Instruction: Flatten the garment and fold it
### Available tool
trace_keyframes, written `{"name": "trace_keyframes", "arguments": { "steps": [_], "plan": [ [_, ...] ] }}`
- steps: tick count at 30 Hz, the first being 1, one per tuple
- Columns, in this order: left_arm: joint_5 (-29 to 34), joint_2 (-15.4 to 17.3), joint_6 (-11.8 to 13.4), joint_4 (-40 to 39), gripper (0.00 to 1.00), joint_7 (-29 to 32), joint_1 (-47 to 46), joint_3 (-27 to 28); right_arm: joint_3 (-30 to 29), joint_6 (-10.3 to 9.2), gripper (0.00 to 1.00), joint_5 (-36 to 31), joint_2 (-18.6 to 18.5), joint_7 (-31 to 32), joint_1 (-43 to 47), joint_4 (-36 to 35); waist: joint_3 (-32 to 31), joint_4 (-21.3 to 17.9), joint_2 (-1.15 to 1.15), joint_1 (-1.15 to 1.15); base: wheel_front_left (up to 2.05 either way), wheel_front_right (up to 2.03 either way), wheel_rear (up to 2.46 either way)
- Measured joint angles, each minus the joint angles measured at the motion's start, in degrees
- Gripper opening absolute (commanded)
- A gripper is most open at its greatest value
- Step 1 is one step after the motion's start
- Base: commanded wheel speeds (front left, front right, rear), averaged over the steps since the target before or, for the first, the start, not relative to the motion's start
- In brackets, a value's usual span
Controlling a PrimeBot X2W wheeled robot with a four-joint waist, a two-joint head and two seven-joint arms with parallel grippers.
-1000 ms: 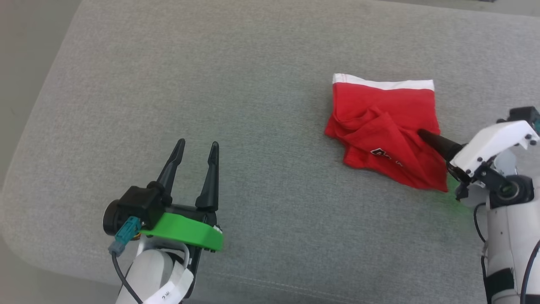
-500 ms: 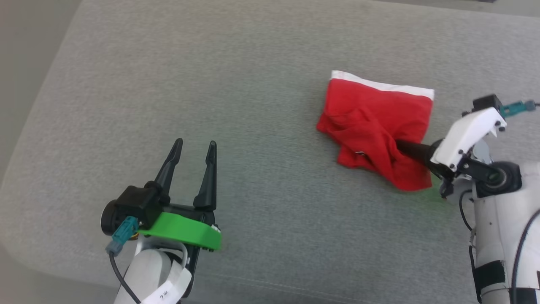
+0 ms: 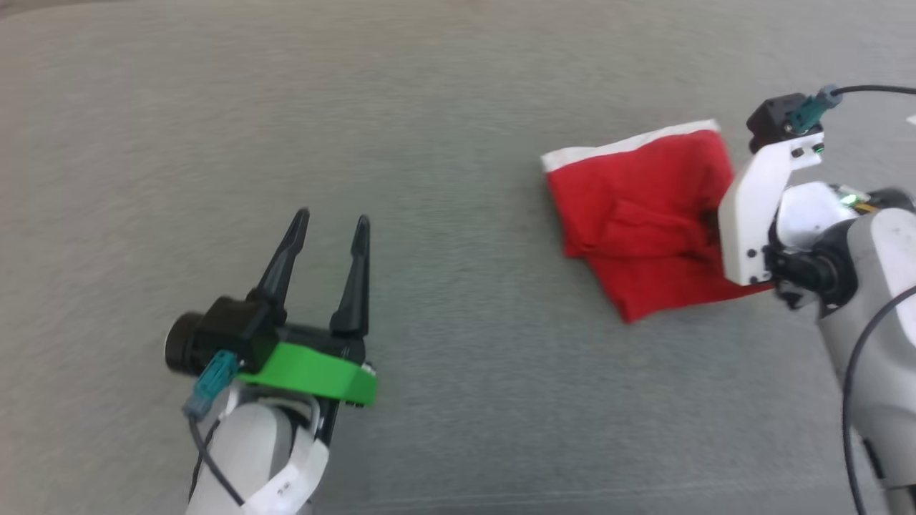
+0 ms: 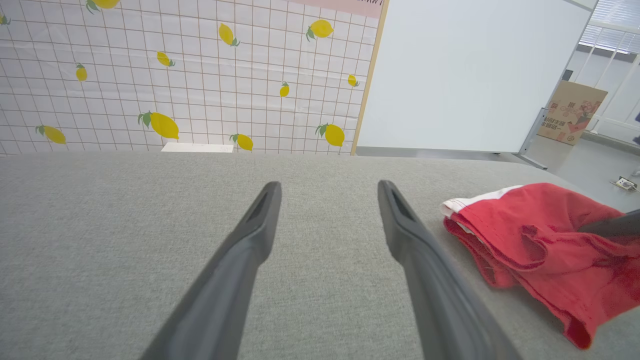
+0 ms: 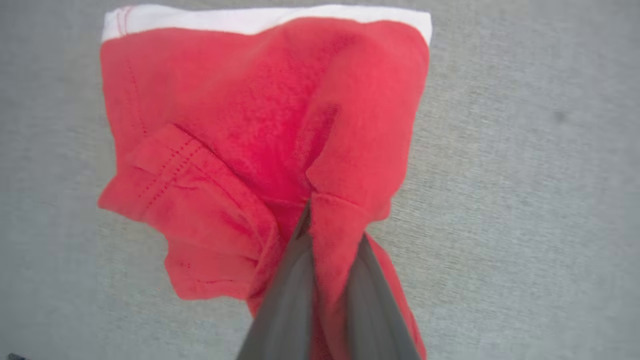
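Red garment (image 3: 644,222) sits at 2-3 o'clock in head view, bunched and creased on the grey fabric surface (image 3: 458,107), with its white hem band on the 12 o'clock edge. In the right wrist view the right gripper (image 5: 327,240) has its jaws pinched almost together with a fold of the red cloth clamped between them. The grip is near the garment's 6 o'clock edge there, and the cloth puckers around the fingers. In head view those fingers are hidden behind the white wrist mount (image 3: 751,207) at the garment's 3 o'clock side. The left gripper (image 3: 332,216) is at 7 o'clock in head view, jaws spread wide over bare surface, fingers pointing to 12, well apart from the garment. Left wrist view puts the garment at 4 o'clock, with one dark finger of the right gripper coming in at 3. The surface is woven grey upholstery with a seam near the 6 o'clock edge. Room beyond, from the left wrist: lemon-print grid sheet (image 4: 175,75) at 11 o'clock, white panel (image 4: 465,75) at 1, cardboard box (image 4: 570,112) at 2.
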Motion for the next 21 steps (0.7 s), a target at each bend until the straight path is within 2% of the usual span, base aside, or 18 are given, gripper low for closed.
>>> {"name": "trace_keyframes", "arguments": {
  "steps": [5,10,16,21],
  "plan": [
    [1.25,0.63,-0.07,-0.32,1.00,0.00,-2.48,-2.49,4.66,0.01,0.00,-4.74,-4.99,-5.08,-1.98,1.49,1.15,-5.84,0.00,0.00,0.00,0.00,0.00],
    [1.56,2.53,-0.22,-0.96,1.00,-0.01,-3.99,-4.92,5.72,0.01,0.00,-10.04,-8.03,-12.28,-4.96,5.89,2.94,-11.01,0.00,0.00,0.00,0.00,0.00],
    [1.56,5.43,-0.23,-2.04,1.00,-0.01,-5.62,-6.44,3.44,0.01,0.00,-16.67,-9.67,-20.90,-8.14,12.39,6.90,-14.93,0.00,0.00,0.00,0.00,0.00],
    [1.57,7.47,-0.23,-2.71,1.00,-0.01,-6.17,-6.66,-2.18,0.02,0.00,-24.14,-9.09,-28.43,-10.75,16.78,10.92,-16.45,0.00,0.00,0.00,0.00,0.00]
  ]
}}
